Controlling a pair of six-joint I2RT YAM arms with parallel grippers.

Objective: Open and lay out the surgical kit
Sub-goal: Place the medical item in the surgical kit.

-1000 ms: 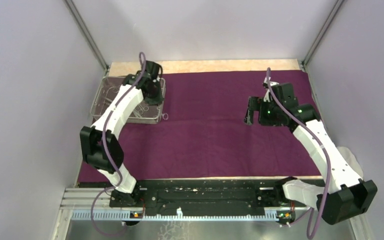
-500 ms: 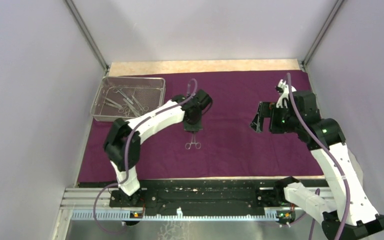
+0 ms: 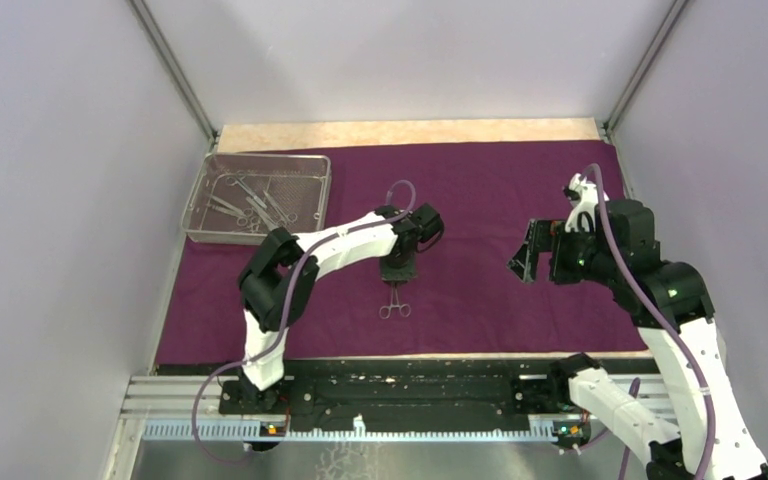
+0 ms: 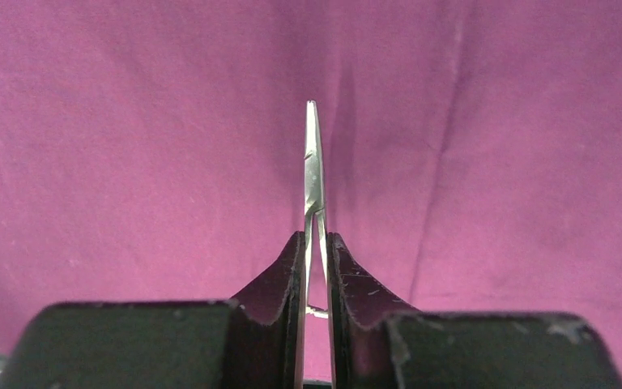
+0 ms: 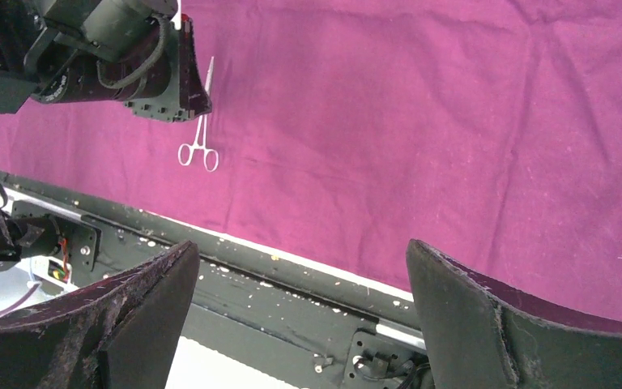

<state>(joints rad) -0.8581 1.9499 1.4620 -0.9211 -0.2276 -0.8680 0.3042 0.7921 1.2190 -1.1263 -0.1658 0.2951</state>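
L gripper (image 4: pixel 315 243), clenched on forceps (image 3: pixel 395 300), now sits well right of tray (image 3: pixel 194 205); we're starting the layout; R gripper (image 3: pixel 528 252) released.

A robot lab test cell.
Plain pale walls (image 3: pixel 60 200) box in the table (image 3: pixel 410 132); aluminium posts (image 3: pixel 172 70) rise at 11 and 1 o'clock, and a slotted rail (image 3: pixel 160 398) runs along 6 o'clock.

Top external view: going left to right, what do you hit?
Rectangular silver wire-mesh tray with steel instruments inside → black left gripper shut on slim steel ring-handled forceps → black right gripper, open and holding nothing.
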